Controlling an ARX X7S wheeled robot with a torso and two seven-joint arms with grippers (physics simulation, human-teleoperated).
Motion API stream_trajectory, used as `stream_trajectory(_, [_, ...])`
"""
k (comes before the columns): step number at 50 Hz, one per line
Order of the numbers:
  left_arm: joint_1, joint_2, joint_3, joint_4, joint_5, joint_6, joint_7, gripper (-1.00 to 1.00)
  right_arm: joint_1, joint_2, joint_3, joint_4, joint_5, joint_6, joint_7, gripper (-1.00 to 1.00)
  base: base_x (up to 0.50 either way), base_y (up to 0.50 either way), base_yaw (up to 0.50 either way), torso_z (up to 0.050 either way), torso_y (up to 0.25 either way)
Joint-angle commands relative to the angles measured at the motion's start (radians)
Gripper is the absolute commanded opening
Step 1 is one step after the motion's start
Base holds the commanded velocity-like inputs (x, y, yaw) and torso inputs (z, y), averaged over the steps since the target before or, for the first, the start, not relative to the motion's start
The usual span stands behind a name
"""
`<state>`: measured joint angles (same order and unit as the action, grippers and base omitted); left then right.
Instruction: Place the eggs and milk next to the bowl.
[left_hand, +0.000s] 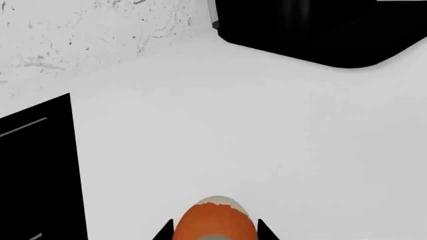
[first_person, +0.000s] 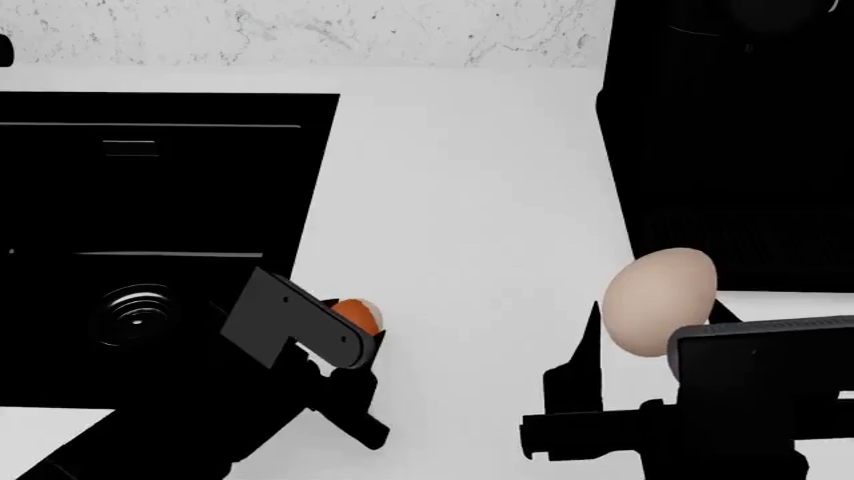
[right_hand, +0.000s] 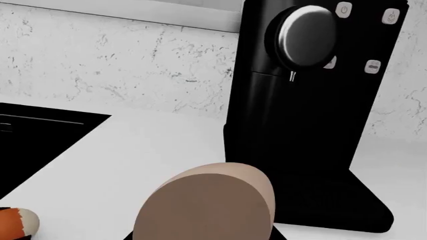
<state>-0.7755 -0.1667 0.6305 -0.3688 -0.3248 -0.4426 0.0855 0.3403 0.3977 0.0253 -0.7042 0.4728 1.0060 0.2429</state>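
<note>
Two eggs show. My left gripper (left_hand: 213, 232) is shut on the orange-brown egg (left_hand: 213, 219), whose white patch points away from the wrist. In the head view that gripper (first_person: 350, 328) holds this egg (first_person: 358, 314) over the white counter, beside the sink's right edge. My right gripper (first_person: 654, 322) is shut on the pale beige egg (first_person: 658, 298), lifted in front of the coffee machine. From the right wrist the pale egg (right_hand: 207, 205) fills the space between the jaws (right_hand: 203, 236), and the orange egg (right_hand: 17, 222) shows low at one side. The milk and the bowl are out of view.
A big black coffee machine (first_person: 734, 140) stands at the back right, its base (left_hand: 313, 30) also in the left wrist view. A black sink (first_person: 147, 200) is sunk into the counter on the left. White counter (first_person: 467, 200) lies between them, against a marbled wall (right_hand: 100, 60).
</note>
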Motion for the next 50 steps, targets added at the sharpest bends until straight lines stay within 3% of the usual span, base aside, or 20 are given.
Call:
stream_trajectory(1, [0.021, -0.007, 0.019, -0.035, 0.026, -0.009, -0.021, -1.00, 0.001, 0.003, -0.007, 0.001, -0.026, -0.001, -0.014, -1.00, 0.00, 0.00, 0.00, 0.000, 0.000])
stream_trajectory(8, [0.025, -0.029, -0.005, 0.056, 0.000, -0.035, -0.034, -1.00, 0.001, 0.002, -0.012, 0.003, -0.030, -0.002, -0.006, -1.00, 0.00, 0.00, 0.00, 0.000, 0.000])
stream_trajectory(27, [0.152, -0.168, -0.210, 0.654, -0.177, -0.142, -0.189, -1.00, 0.021, -0.002, -0.047, 0.033, -0.076, -0.066, 0.018, -1.00, 0.00, 0.00, 0.00, 0.000, 0.000])
stream_trajectory(50, [0.311, -0.228, -0.431, 0.945, -0.330, -0.163, -0.336, -1.00, 0.062, -0.013, -0.060, 0.046, -0.096, -0.098, 0.043, -1.00, 0.00, 0.00, 0.00, 0.000, 0.000])
